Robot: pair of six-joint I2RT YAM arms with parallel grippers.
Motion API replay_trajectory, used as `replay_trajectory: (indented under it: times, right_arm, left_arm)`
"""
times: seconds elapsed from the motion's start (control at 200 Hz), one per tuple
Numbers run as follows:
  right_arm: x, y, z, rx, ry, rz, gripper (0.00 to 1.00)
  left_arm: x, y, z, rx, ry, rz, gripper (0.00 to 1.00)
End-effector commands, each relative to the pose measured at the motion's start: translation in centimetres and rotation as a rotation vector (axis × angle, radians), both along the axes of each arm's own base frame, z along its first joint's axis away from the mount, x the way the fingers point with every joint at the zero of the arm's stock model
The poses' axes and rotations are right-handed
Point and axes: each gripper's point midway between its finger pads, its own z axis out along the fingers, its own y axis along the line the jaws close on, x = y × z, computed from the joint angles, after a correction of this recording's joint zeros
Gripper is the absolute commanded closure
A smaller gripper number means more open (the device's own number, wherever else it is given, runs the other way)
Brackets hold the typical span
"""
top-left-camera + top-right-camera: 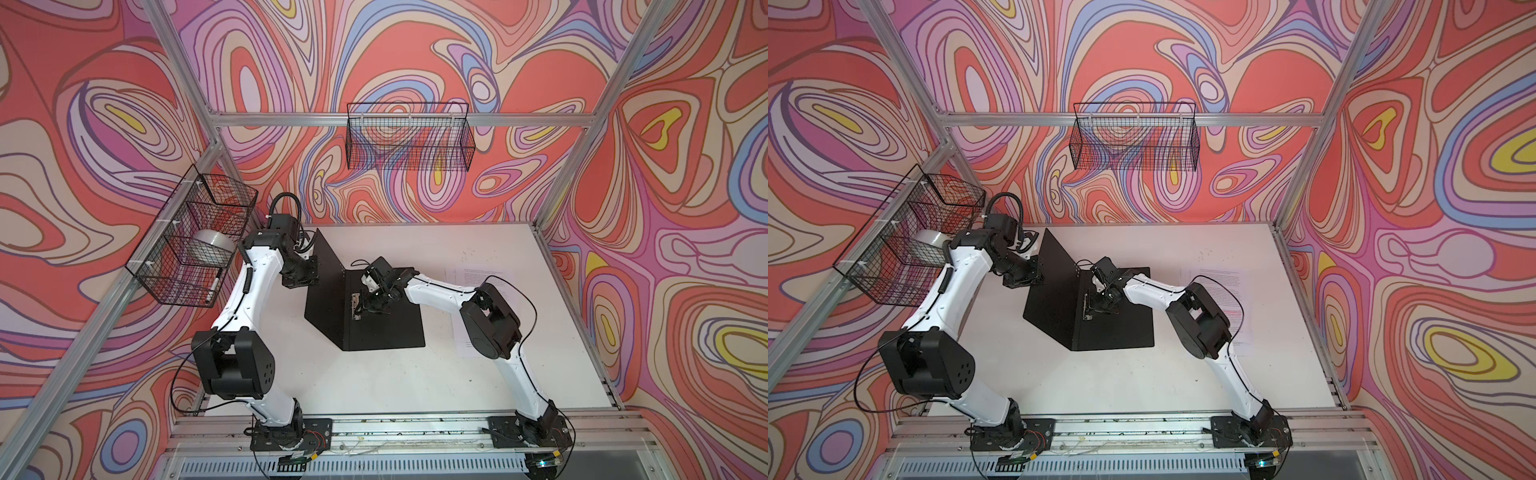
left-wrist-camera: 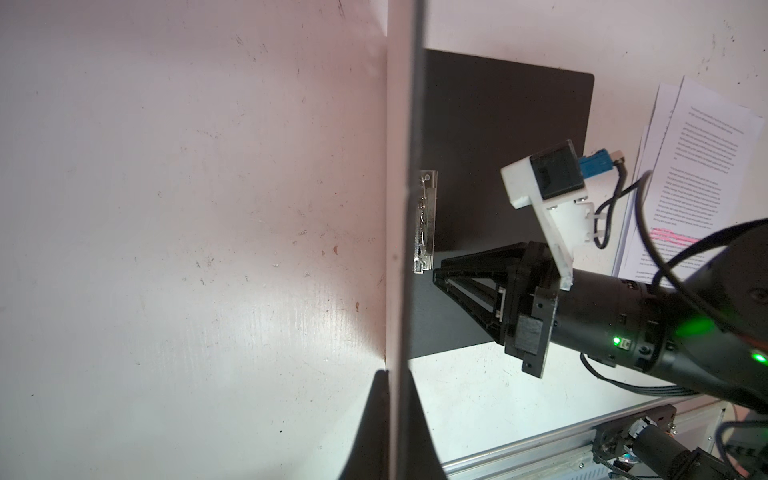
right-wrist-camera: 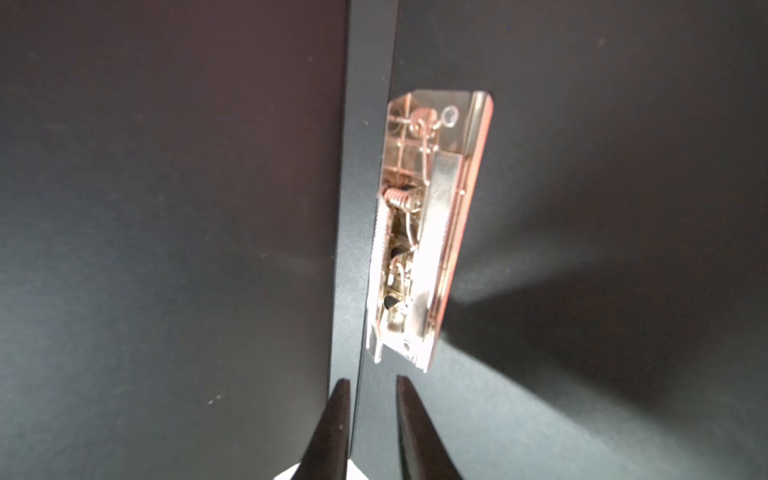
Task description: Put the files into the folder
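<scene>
We see our left claw (image 2: 395,374) clamped on the folder (image 1: 386,328), cover raised, our right claw (image 3: 370,380) slightly parted, empty, metal clip (image 3: 419,232) just ahead, files (image 2: 698,166) well behind it.

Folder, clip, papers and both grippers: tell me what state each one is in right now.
Flat black-lined folder: open, one cover raised upright, the other flat on the table.
Metal spine clip: bare, no sheets under it.
White printed paper sheets: lying on the table outside the folder.
Left gripper: shut on the raised cover's edge.
Right gripper: slightly open, empty, tips near the clip.
</scene>
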Motion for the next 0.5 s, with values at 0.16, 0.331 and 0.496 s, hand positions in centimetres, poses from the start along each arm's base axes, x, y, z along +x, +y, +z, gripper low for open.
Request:
replay_trajectory:
  times: [0.16,0.331,0.496]
  right_arm:
    - [-0.2,1.2,-1.4,0.007,0.018,0.026,0.81]
    - [-0.2,1.1,-2.1,-0.01,0.029,0.022,0.83]
    - [-0.5,1.5,-1.8,0.007,0.032,0.031,0.83]
  left_arm:
    - [-0.4,-0.3,-0.2,-0.032,0.008,-0.007,1.0]
    - [-0.4,-0.5,-0.1,-0.044,0.005,-0.01,1.0]
    - [-0.4,-0.7,0.0,-0.051,0.004,-0.016,1.0]
